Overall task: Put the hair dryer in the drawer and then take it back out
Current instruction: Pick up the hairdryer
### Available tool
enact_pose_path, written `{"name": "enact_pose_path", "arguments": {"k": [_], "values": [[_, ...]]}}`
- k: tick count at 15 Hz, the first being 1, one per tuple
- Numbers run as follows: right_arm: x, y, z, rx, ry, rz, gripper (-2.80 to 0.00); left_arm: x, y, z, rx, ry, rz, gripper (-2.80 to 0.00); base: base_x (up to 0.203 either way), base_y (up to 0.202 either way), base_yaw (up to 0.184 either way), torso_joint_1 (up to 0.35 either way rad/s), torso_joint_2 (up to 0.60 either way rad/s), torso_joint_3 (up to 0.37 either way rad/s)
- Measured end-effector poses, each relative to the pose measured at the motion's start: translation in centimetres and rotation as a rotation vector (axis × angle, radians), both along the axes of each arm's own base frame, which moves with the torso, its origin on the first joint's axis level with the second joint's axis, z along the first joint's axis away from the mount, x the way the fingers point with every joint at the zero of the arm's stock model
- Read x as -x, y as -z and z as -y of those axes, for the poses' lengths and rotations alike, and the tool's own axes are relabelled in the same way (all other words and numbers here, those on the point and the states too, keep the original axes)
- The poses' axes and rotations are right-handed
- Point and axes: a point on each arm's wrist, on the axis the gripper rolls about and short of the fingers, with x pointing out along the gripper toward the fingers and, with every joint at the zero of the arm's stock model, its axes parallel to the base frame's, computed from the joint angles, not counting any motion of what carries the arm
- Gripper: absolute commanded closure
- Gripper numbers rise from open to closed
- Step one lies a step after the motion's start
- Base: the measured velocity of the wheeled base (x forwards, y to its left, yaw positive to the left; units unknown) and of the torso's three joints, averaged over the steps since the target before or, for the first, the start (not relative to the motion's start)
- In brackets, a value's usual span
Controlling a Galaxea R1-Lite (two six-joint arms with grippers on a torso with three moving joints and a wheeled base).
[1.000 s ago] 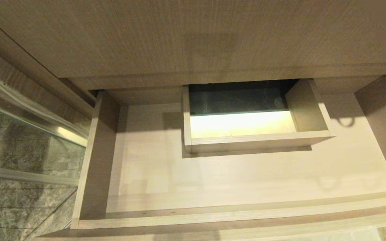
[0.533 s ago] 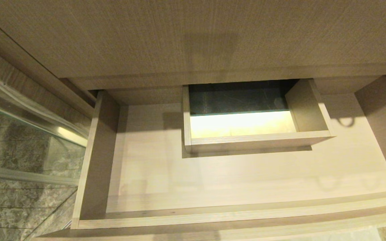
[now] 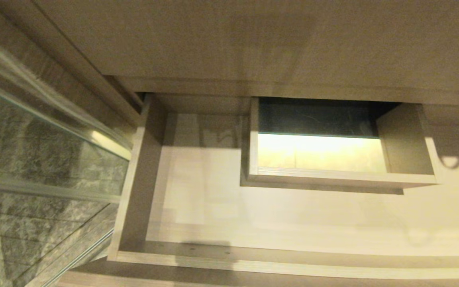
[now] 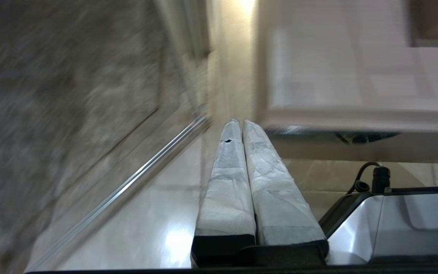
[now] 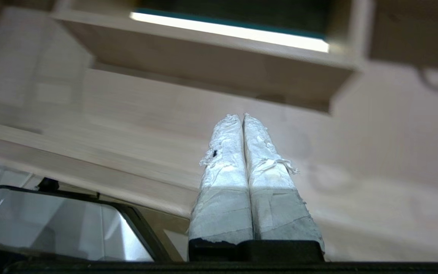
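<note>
Head view: wide shallow light-brown wood-grain drawer (image 3: 293,215) pulled open, boxed cutout (image 3: 333,159) mid-back — white hair dryer nowhere visible. Left claw (image 4: 238,123), right claw (image 5: 240,117) — both pressed closed, empty.

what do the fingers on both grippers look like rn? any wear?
Left gripper: two long tapered fingers wrapped in white tape on a black base, with a small dark nick near one tip. Right gripper: the same white-taped fingers, tape frayed and peeling along the edges, greyer near the black base.
</note>
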Motion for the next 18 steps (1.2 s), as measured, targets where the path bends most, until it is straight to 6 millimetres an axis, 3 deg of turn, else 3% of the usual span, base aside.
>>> {"name": "enact_pose_path", "arguments": {"k": [5, 12, 18], "values": [[0.0, -0.01, 0.0, -0.002, 0.001, 0.001, 0.0, 0.0, 0.0, 0.0, 0.0, 0.0, -0.001, 0.0, 0.002, -0.006, 0.16, 0.045, -0.28, -0.048], [0.0, -0.04, 0.0, -0.008, 0.0, 0.002, 0.0, 0.0, 0.02, 0.0, 0.0, 0.0, -0.001, 0.0, 0.0, 0.0, 0.0, 0.003, -0.02, -0.003], [0.0, -0.05, 0.0, -0.037, -0.002, -0.002, 0.0, 0.0, 0.01, 0.0, 0.0, 0.0, -0.001, 0.0, -0.001, 0.004, -0.147, 0.002, 0.0, 0.002]]}}
